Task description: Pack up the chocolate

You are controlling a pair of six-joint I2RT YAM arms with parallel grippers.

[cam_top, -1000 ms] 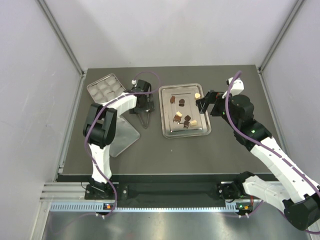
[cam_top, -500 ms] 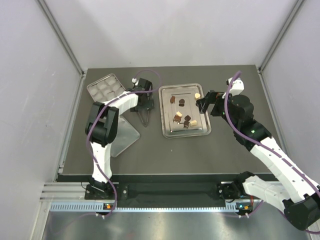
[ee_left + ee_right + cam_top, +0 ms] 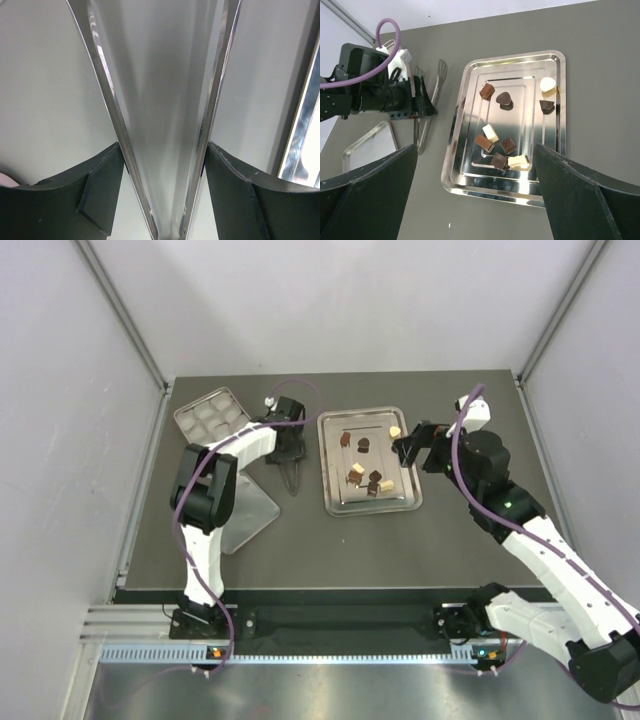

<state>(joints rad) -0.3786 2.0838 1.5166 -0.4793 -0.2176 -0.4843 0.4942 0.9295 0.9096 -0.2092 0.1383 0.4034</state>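
Dark worktop (image 3: 300, 540), tool step in hand: left claw (image 3: 164, 155) clamps the tongs (image 3: 441, 70) beside the tray (image 3: 371, 508), right claw (image 3: 475, 150) gapes empty; next, probably, swing tongs over one chocolate (image 3: 490, 132).

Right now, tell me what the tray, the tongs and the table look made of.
Tray: polished steel by the look; mirror-bright, with glare along its stepped rim.
Tongs: probably the same bright metal; thin shiny strips with light streaks.
Table: dark grey and matte, with no reflections; the material itself can't be told.
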